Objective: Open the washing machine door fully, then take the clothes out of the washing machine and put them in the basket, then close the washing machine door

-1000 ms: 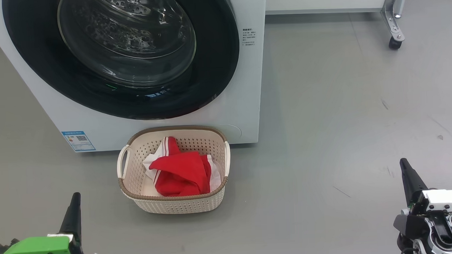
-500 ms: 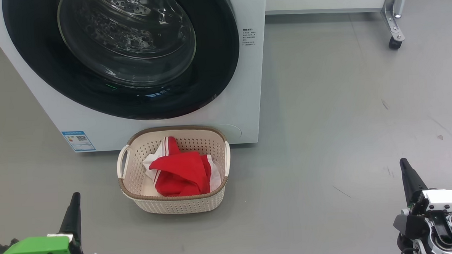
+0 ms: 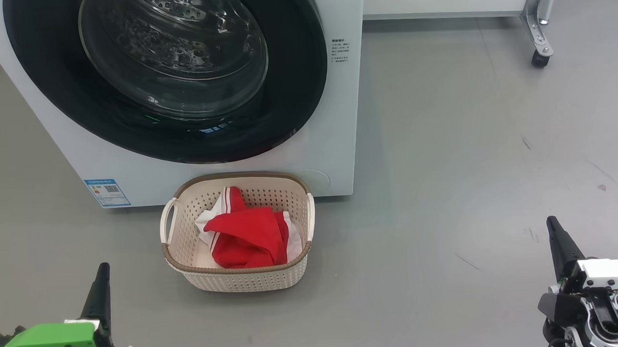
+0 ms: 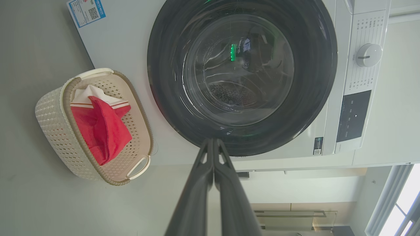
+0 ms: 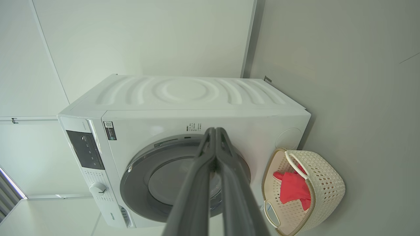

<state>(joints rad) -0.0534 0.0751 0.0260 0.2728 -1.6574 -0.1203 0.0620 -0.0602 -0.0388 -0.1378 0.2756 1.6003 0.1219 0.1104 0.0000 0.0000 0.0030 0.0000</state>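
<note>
Head view showed no change over the last second: the door [image 3: 169, 70] was shut, the red clothes [image 3: 246, 239] lay in the basket [image 3: 240, 270] just before the washing machine [image 3: 339, 141], and the left gripper [image 3: 102, 271] and right gripper [image 3: 552, 224] hung low, fingers pressed together, empty. I judged the task finished.

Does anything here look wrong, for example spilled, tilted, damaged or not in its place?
Nothing stands out. The washing machine door is shut against the washing machine, the basket stands upright on the floor in front of it, and the clothes lie inside the basket. No cloth lies on the floor.
</note>
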